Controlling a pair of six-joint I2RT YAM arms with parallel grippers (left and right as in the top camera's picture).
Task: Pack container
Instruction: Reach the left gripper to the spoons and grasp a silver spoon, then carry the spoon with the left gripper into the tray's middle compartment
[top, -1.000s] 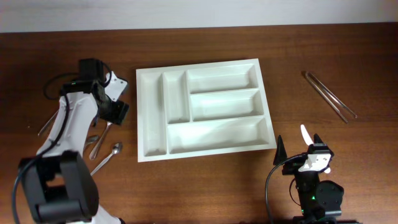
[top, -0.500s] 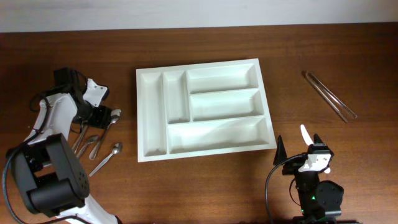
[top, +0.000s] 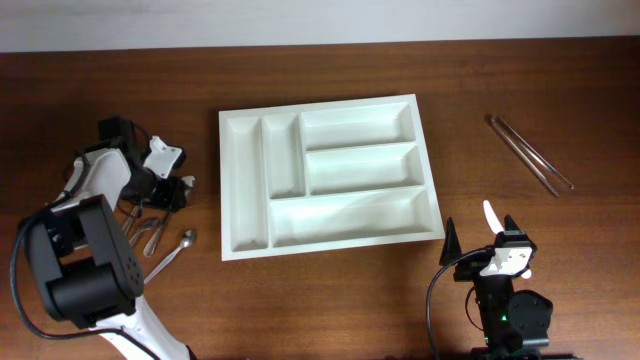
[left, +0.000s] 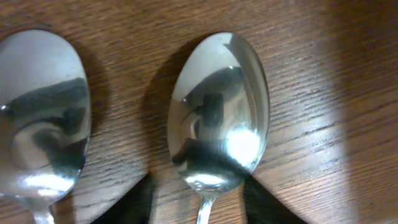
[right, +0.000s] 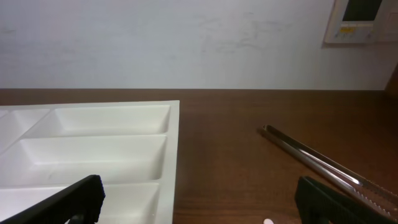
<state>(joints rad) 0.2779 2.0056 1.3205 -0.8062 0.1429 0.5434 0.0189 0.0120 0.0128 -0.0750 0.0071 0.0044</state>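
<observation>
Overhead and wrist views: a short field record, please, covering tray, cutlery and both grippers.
container: white cutlery tray, all five compartments empty
spoons: on the table left of the tray, none packed
left gripper: open, low over the spoons, fingers either side of one spoon's neck
right gripper: open, empty, at the table's near edge
tongs: right of the tray

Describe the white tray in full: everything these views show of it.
The tray is a large white rectangle, seemingly smooth moulded plastic, with a raised rim. Dividers split it into five compartments: two narrow crosswise ones at one end, one longer than the other, and three wider lengthwise ones. All are empty. It lies flat, open side up, slightly skewed, on the brown wooden table. Only the table touches it; the spoons beside it lie apart.
</observation>
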